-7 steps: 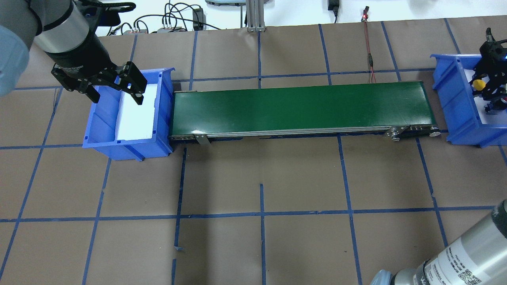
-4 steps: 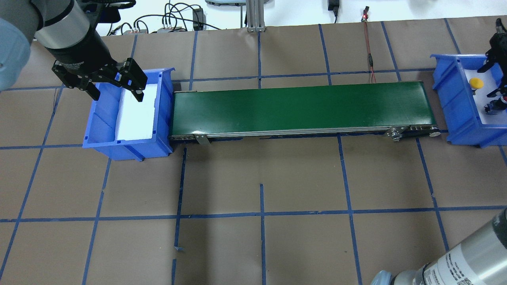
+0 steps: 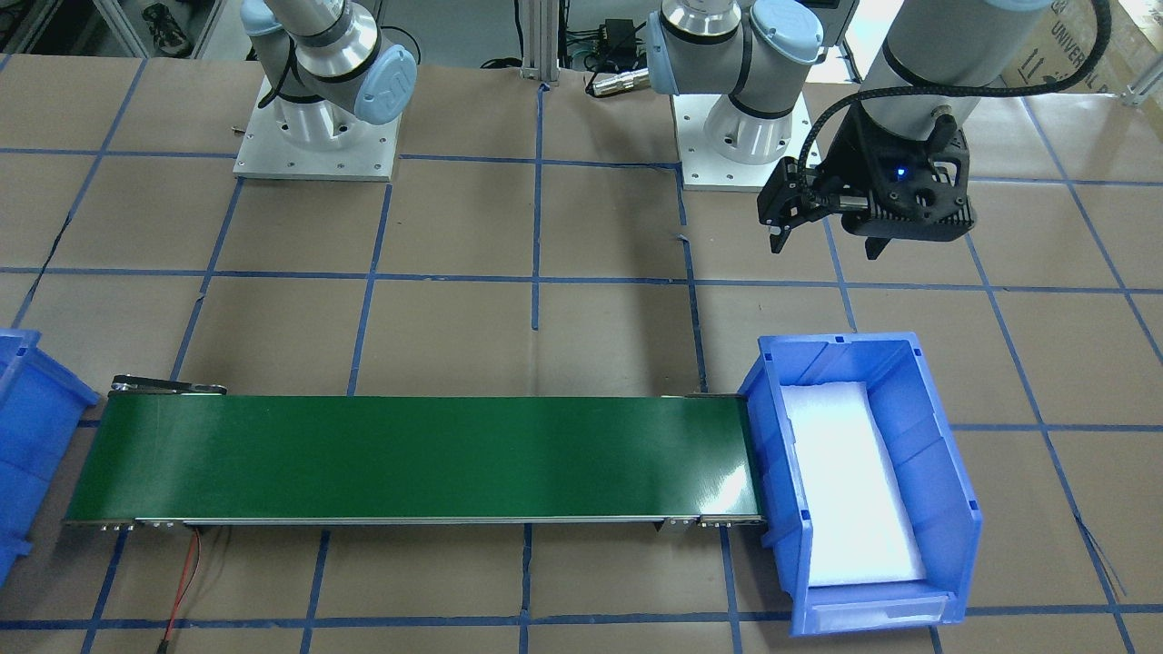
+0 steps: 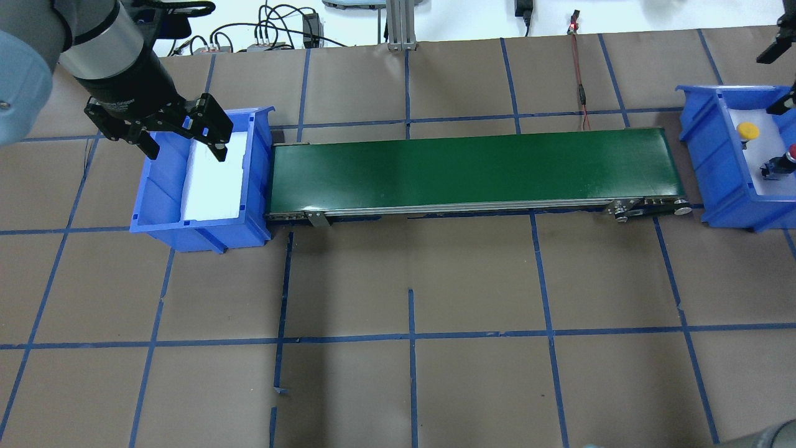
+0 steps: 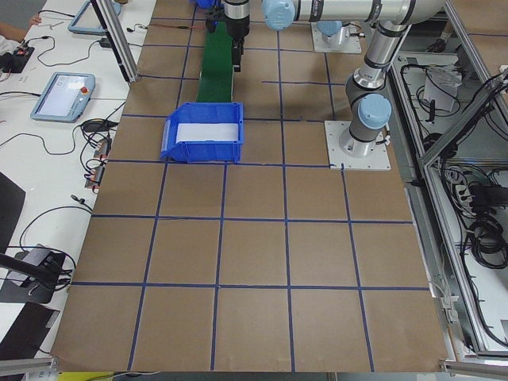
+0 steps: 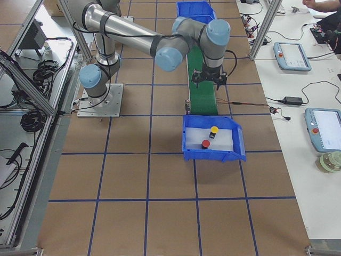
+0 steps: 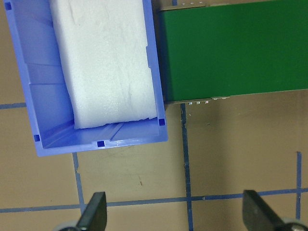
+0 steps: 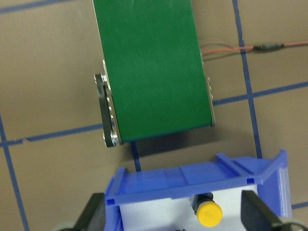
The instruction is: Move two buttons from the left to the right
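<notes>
The yellow button [image 4: 747,130] and the red button [image 4: 788,157] sit on white foam in the right blue bin [image 4: 715,168]. Both also show in the exterior right view, the yellow button [image 6: 214,129] and the red button [image 6: 205,143]. My right gripper [image 4: 768,85] is open and empty, raised above the bin's far end. In its wrist view the yellow button [image 8: 209,213] lies between the open fingertips [image 8: 255,211]. My left gripper [image 4: 185,146] is open and empty, hovering over the far end of the left blue bin [image 4: 205,230], which holds only white foam.
A green conveyor belt [image 4: 472,168] runs between the two bins, with nothing on it. A red wire [image 4: 581,93] lies behind its right end. Cables and an aluminium post [image 4: 398,25] stand at the table's back edge.
My right gripper has let go of the yellow button and lifted up and back out of the right bin. The yellow button stays in the bin. My left gripper has barely moved.
</notes>
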Controlling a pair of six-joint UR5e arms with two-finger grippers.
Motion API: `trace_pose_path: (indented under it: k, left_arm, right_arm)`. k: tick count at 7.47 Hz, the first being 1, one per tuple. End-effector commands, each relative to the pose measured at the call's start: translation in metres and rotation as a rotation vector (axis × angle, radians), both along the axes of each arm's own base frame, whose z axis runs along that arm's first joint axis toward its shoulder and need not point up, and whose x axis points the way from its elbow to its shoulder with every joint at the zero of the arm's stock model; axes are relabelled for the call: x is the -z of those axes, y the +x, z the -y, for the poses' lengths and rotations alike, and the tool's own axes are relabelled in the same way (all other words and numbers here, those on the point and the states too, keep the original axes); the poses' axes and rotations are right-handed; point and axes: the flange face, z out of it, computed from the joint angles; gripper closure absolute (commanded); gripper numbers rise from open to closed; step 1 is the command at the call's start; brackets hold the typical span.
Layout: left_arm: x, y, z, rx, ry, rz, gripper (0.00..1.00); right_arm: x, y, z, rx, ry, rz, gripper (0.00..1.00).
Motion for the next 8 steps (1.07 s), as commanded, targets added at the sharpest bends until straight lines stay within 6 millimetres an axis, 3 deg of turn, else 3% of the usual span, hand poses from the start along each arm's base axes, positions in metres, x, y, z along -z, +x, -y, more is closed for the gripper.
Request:
trace_pose_path:
  k: [1,2,4,5,7,8]
  left_arm:
    - [0.003,0.0,0.001,-0.001,0.004,-0.003,0.0]
    - [0.001,0.0,-0.001,0.001,0.001,-0.001,0.0]
    - [0.0,0.0,-0.002,0.001,-0.002,-0.001,0.0]
    - [0.0,0.0,-0.002,0.001,-0.002,-0.002,0.0]
    - [0.0,0.0,-0.002,0.001,-0.002,-0.002,0.0]
    - [-0.001,0.0,-0.002,0.001,-0.003,-0.001,0.0]
  right_arm:
    - [-0.03,0.113,-0.012,0.132,0.023,0.009,0.0]
    - [-0.029,0.153,-0.013,0.219,0.046,0.021,0.0]
    - [-0.027,0.26,-0.03,0.356,0.08,0.022,0.0]
    - [-0.021,0.286,-0.038,0.513,0.109,0.019,0.0]
    - [-0.03,0.297,-0.053,0.951,0.096,-0.031,0.0]
    - [-0.037,0.298,-0.058,1.021,0.089,-0.016,0.0]
